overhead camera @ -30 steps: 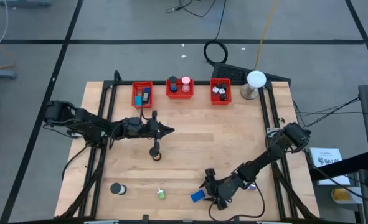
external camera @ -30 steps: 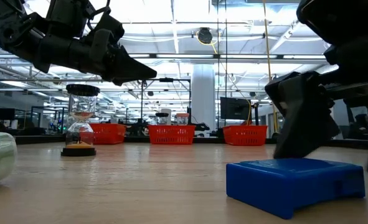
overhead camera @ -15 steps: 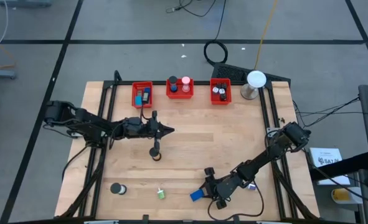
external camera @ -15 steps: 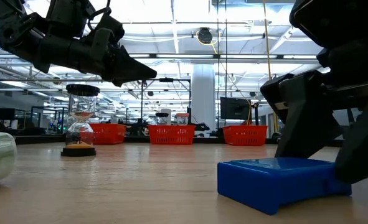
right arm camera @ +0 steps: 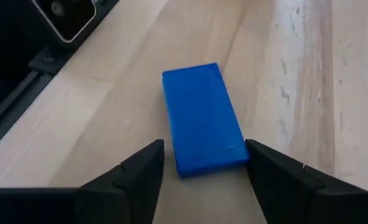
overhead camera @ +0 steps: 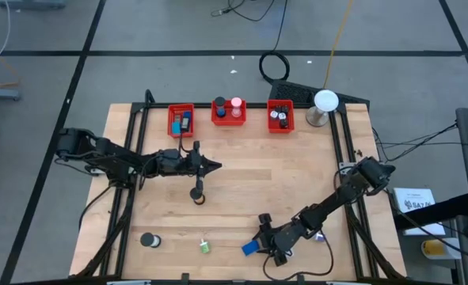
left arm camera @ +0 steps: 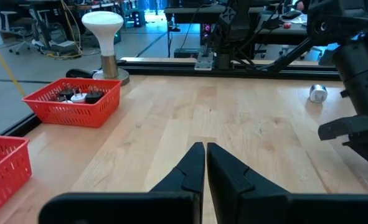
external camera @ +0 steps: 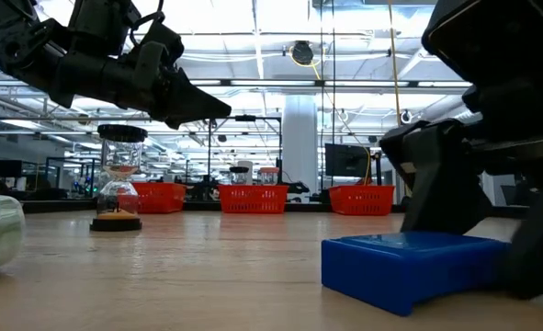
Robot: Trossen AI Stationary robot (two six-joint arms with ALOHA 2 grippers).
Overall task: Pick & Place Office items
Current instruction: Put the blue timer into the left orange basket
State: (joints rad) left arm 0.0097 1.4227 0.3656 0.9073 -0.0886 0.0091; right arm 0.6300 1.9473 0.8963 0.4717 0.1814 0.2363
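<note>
Blue rectangular block (right arm camera: pixel 202 117), flat-topped, one end tilted up

Bright even overhead light, soft shadows, ceiling-light glare in low view, near objects blurred

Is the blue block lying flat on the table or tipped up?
Tipped: the blue block shows its end raised between the right pincer fingers.

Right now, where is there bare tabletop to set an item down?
Bare wood lies between the right bin and the right pincer, and left of the hourglass. The front edge is crowded: black roll, green bit, blue block.
</note>
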